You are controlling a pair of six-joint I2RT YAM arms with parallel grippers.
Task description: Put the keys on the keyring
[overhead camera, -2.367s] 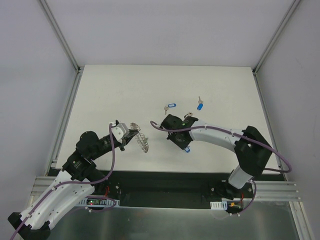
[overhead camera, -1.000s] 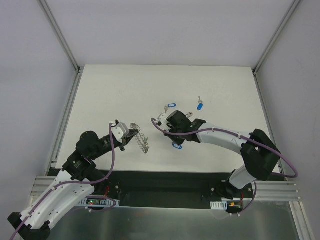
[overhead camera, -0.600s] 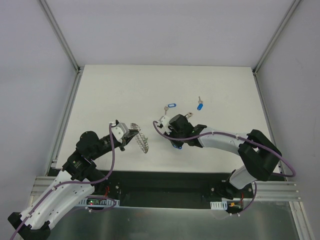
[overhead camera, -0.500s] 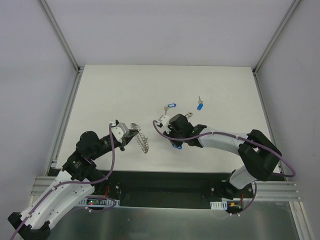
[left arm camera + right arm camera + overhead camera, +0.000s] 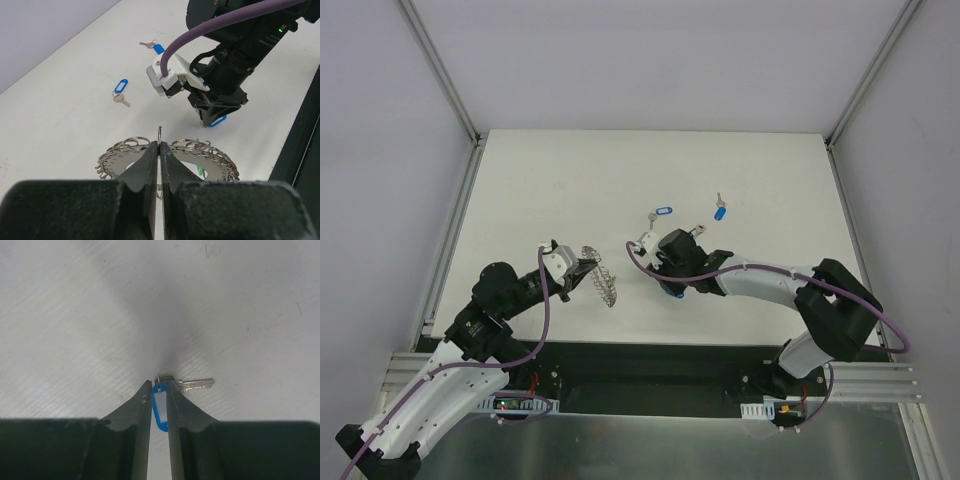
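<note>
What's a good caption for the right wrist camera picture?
Right tool closing on a key's blue tag over the white table.

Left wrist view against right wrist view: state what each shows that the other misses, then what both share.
Left wrist only: the large grey metal keyring clamped in the left fingers, two loose blue-tagged silver keys farther out, and the right arm's black wrist. Right wrist only: the silver key blade joined to the blue oval plastic tag. Both: that tag, between the right fingers, and the white table.
</note>
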